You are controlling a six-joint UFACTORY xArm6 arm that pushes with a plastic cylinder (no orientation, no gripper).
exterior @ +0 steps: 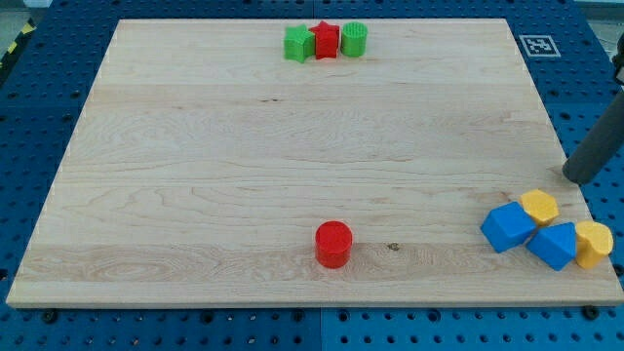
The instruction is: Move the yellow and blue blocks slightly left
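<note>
Near the board's bottom right corner lies a tight group: a blue cube (507, 227), a yellow hexagonal block (539, 206) just above it, a blue triangular block (554, 244) and a yellow block (594, 243) at the far right, at the board's edge. My tip (571, 178) is at the view's right edge, just above and to the right of the yellow hexagonal block, apart from it.
A red cylinder (332, 243) stands at bottom centre. At the top centre a green block (298, 44), a red star-shaped block (326, 40) and a green cylinder (354, 39) sit in a row. The wooden board (195, 166) lies on a blue pegboard table.
</note>
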